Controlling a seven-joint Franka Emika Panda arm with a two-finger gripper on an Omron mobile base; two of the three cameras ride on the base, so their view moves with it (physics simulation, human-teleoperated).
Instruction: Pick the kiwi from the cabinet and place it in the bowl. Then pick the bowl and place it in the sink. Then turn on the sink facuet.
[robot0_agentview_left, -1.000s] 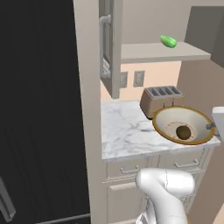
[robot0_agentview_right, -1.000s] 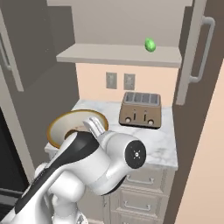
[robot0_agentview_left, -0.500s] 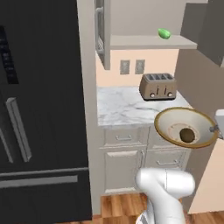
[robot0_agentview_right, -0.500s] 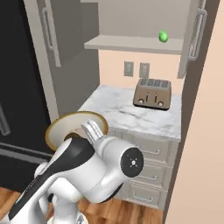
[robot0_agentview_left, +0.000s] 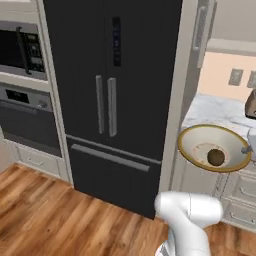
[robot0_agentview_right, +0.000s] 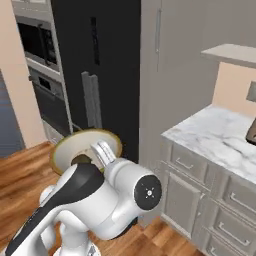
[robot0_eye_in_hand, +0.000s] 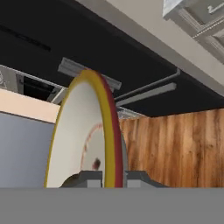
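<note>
Gripper: closed on the rim of the bowl, which it carries in the air.
Bowl: level, in front of the marble counter, beside the black fridge.
Kiwi: lies inside the bowl, near its centre.
Floor: wood planks below.

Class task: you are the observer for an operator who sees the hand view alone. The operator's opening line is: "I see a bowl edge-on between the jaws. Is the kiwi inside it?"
Observer: Yes, the kiwi lies in the bowl, seen in the left base view.
Operator: Is the bowl resting on anything?
Observer: No, it hangs in the air in front of the drawers.
Operator: What stands beside it?
Observer: A black double-door fridge.
</note>
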